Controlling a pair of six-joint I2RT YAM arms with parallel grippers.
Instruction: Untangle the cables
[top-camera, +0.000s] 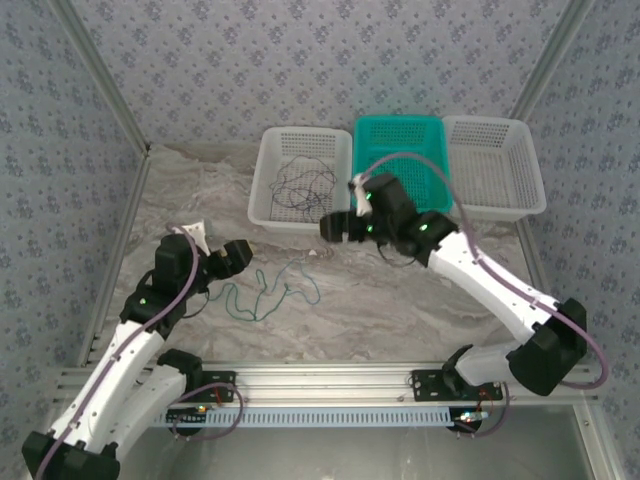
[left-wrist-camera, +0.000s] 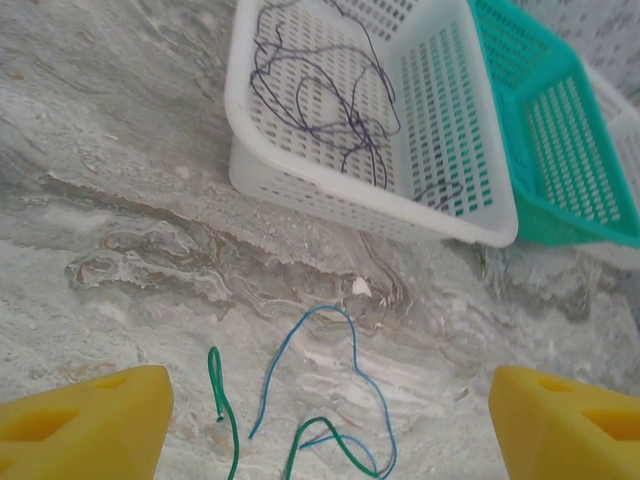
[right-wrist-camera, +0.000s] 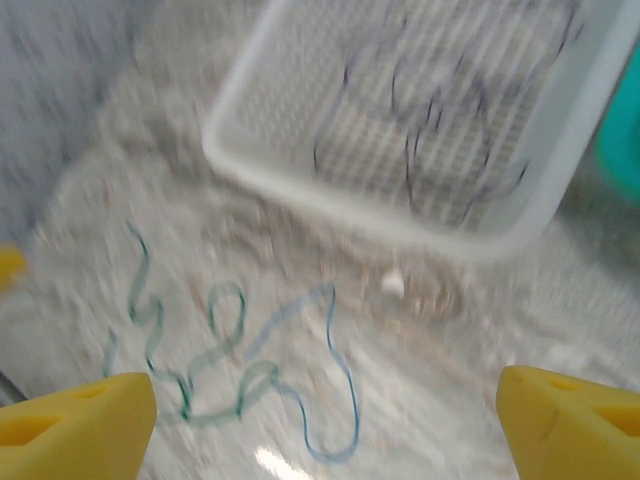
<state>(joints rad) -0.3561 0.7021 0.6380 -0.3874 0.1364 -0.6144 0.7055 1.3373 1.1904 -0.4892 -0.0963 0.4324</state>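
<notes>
3 thin cables lay in view: we saw the dark purple cable (left-wrist-camera: 360, 140) looped inside the left white basket (left-wrist-camera: 330, 195), while the blue cable (left-wrist-camera: 330, 309) and teal-green cable (left-wrist-camera: 216, 380) crossed on the marble table (top-camera: 400, 300) just before it. Left gripper (top-camera: 232, 257) and right gripper (top-camera: 335, 228) hovered with fingers spread wide, holding nothing

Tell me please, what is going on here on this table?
Two robot arms are sorting out thin cables. A dark cable lies in loops inside the left white basket. A blue cable and a green cable lie crossed over each other on the table in front of it. The left arm hovers near those two and the right arm hangs by the basket's front edge, both with jaws open and empty.
</notes>
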